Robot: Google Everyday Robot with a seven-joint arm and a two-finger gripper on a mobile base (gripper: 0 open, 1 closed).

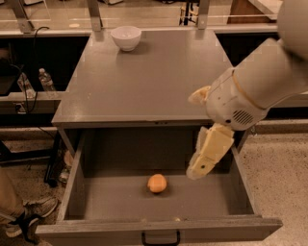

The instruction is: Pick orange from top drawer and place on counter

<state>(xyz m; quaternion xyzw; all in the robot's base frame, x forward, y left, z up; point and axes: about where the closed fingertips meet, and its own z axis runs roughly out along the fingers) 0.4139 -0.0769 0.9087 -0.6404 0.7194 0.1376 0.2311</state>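
The orange lies on the floor of the open top drawer, near the middle. The drawer is pulled fully out, with its black handle at the bottom edge. My gripper hangs from the white arm that reaches in from the right. It is over the right part of the drawer, just below the counter's front edge, to the right of the orange and above it, not touching it. The grey counter spreads out above the drawer.
A white bowl stands at the counter's back left. Metal posts rise behind the counter. A water bottle is on a shelf to the left. A person's shoe is at the lower left on the speckled floor.
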